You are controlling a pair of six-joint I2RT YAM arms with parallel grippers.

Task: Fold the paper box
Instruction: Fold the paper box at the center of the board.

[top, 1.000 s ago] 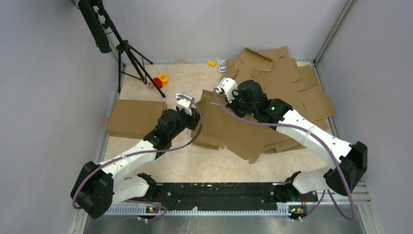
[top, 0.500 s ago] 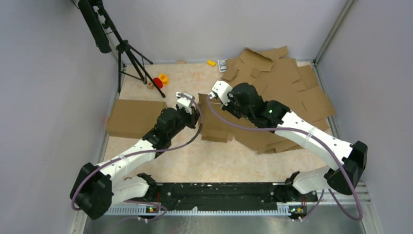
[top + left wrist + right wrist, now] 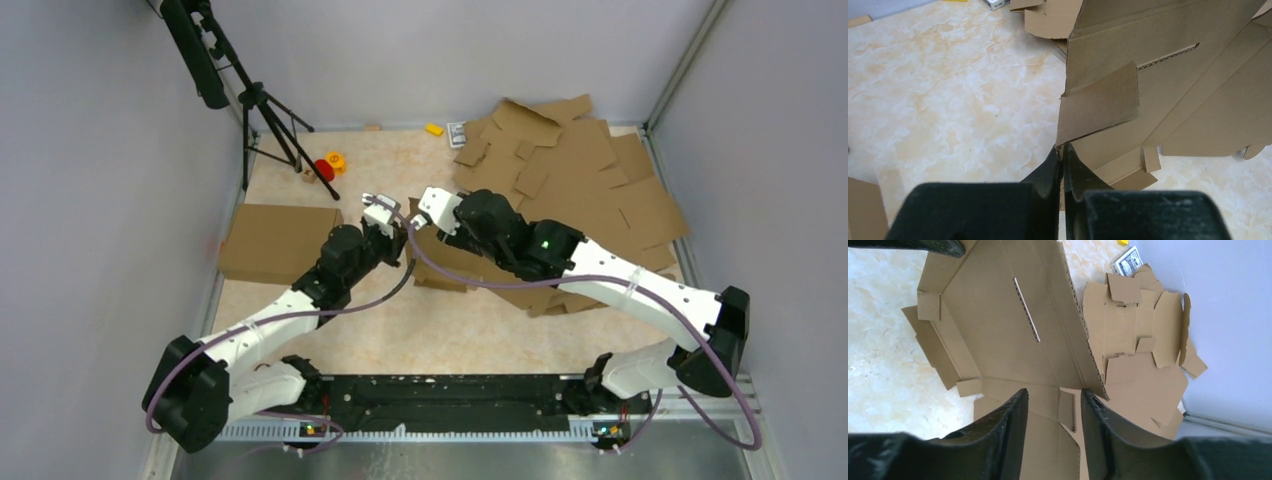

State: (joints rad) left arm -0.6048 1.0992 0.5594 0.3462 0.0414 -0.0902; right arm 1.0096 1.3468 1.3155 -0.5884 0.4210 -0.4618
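The paper box [image 3: 441,272] is a brown cardboard blank, partly folded, lying at the table's middle under my right arm. In the left wrist view its slotted panel [image 3: 1158,90] stands tilted up. My left gripper [image 3: 1063,150] is shut on the lower corner of a side flap [image 3: 1098,102]. From above, the left gripper [image 3: 392,212] meets the box's left edge. My right gripper [image 3: 1053,392] is open and hovers over the inside of the box [image 3: 998,315], holding nothing. In the top view the right gripper [image 3: 422,212] sits close beside the left one.
A pile of flat cardboard blanks [image 3: 580,160] fills the back right. A finished brown box [image 3: 280,240] lies at the left edge. A black tripod [image 3: 265,110] stands at the back left, with red [image 3: 325,168] and yellow [image 3: 335,158] small items by it.
My right gripper has opened, let go of the box and swung left toward the left gripper. My left gripper has shut on the box's flap. The box has stayed in about the same place.
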